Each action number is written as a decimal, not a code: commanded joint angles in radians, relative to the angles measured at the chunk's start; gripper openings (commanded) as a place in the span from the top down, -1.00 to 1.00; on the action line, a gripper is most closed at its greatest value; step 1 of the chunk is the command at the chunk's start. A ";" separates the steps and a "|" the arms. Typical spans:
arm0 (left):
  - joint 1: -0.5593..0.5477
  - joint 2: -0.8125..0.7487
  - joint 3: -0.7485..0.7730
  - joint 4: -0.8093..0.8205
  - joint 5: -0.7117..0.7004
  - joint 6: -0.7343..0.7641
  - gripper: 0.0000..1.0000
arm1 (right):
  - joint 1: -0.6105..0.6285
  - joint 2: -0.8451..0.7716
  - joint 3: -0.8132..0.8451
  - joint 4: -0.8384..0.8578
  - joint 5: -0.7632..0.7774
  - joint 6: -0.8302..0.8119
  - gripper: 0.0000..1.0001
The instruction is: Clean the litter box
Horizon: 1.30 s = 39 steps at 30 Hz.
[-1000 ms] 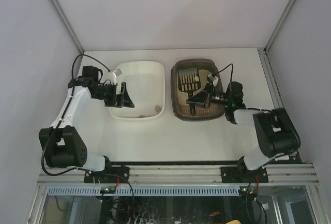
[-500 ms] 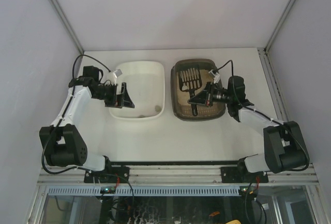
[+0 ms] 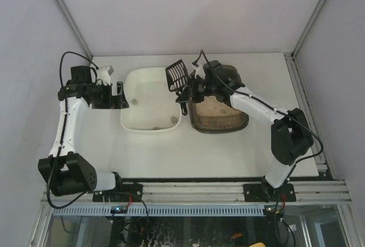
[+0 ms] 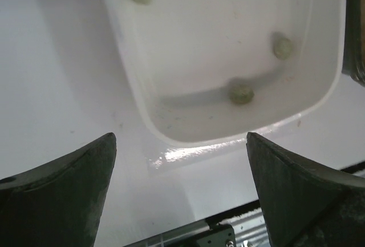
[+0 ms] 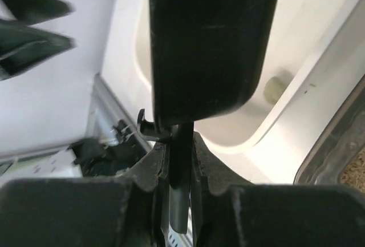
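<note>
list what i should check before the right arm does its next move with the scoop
1. Grip: right end effector is shut on the handle of the scoop - ok.
2. Scoop head over the white tray: it hangs near the tray's edge next to the litter box; whether it is fully over the tray - cannot tell.
3. Load in the scoop: too small or hidden in every view - cannot tell.
4. Path clear: left end effector is open, empty, off the tray's left side - ok.
5. Room in the tray: only three small lumps inside - ok.
</note>
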State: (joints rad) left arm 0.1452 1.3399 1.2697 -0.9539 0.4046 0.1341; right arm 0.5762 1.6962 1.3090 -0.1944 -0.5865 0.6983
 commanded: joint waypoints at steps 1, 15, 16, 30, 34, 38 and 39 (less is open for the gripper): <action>0.087 -0.068 0.113 0.014 -0.118 -0.002 -0.99 | 0.112 0.124 0.263 -0.425 0.332 -0.167 1.00; 0.123 -0.233 0.002 0.122 -0.324 -0.008 -1.00 | 0.415 0.490 0.809 -0.895 1.178 -0.324 1.00; 0.122 -0.229 -0.001 0.115 -0.322 0.001 -1.00 | 0.417 0.482 0.801 -0.886 1.185 -0.325 1.00; 0.122 -0.221 -0.013 0.125 -0.340 -0.001 -0.97 | 0.498 0.546 0.867 -0.881 1.352 -0.522 1.00; 0.122 -0.223 -0.013 0.137 -0.328 -0.014 -0.98 | 0.510 0.570 0.877 -0.890 1.392 -0.533 1.00; 0.122 -0.207 -0.003 0.132 -0.311 -0.027 -0.97 | 0.506 0.533 0.843 -0.846 1.367 -0.524 1.00; 0.122 -0.205 -0.002 0.134 -0.312 -0.029 -0.97 | 0.503 0.525 0.836 -0.839 1.354 -0.522 1.00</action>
State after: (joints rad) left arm 0.2642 1.1370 1.2694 -0.8520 0.0822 0.1211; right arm 1.0878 2.2650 2.1529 -1.0733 0.7471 0.1963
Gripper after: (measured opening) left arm 0.987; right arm 0.105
